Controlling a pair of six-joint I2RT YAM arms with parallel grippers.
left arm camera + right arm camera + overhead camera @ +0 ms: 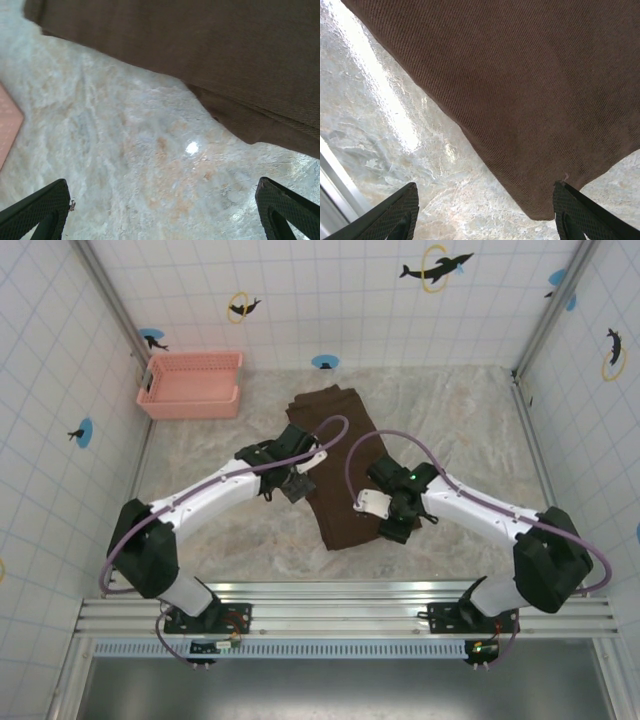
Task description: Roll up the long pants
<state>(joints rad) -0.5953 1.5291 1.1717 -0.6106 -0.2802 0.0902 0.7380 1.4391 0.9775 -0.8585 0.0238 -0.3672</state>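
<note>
The long pants (330, 415) lie flat on the table (230, 550), right of the pink basket (190, 385). My left jaws stand wide over bare table on their basket side. My right jaws, also wide, hang over the corner farthest from that basket, holding nothing.

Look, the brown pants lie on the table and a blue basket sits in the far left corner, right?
Not quite: the top view shows the basket is pink, not blue. The brown pants do lie on the table, with the basket in the far left corner.
</note>
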